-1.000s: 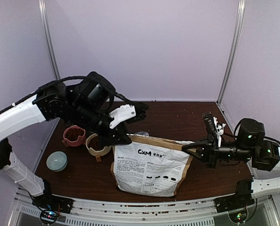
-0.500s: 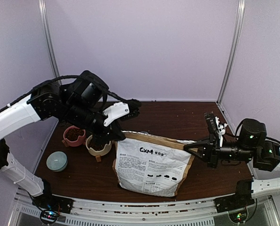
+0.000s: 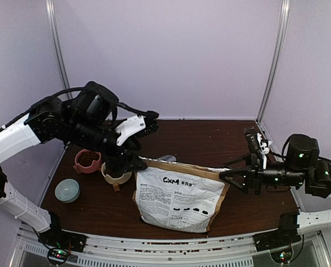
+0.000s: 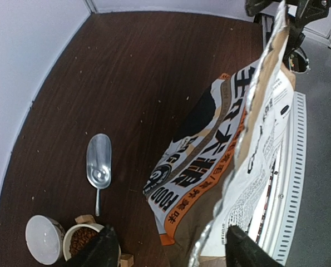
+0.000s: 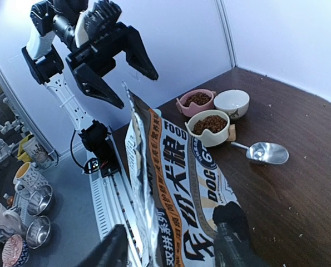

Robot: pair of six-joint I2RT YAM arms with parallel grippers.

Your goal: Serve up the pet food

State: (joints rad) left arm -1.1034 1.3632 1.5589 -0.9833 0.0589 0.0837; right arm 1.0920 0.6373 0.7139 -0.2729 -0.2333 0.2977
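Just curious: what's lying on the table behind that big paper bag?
A silver scoop lies flat behind the bag, its bowl looking empty. In the top view the bag's upper edge covers nearly all of it.

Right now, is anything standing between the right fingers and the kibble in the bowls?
Yes, the upright bag: its near end sits between the right fingers, and the kibble lies in the cream bowl and pink bowl beyond its far end.

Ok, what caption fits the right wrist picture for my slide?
A dog food bag stands near a pink bowl and a tan bowl of kibble, a white bowl and a scoop.
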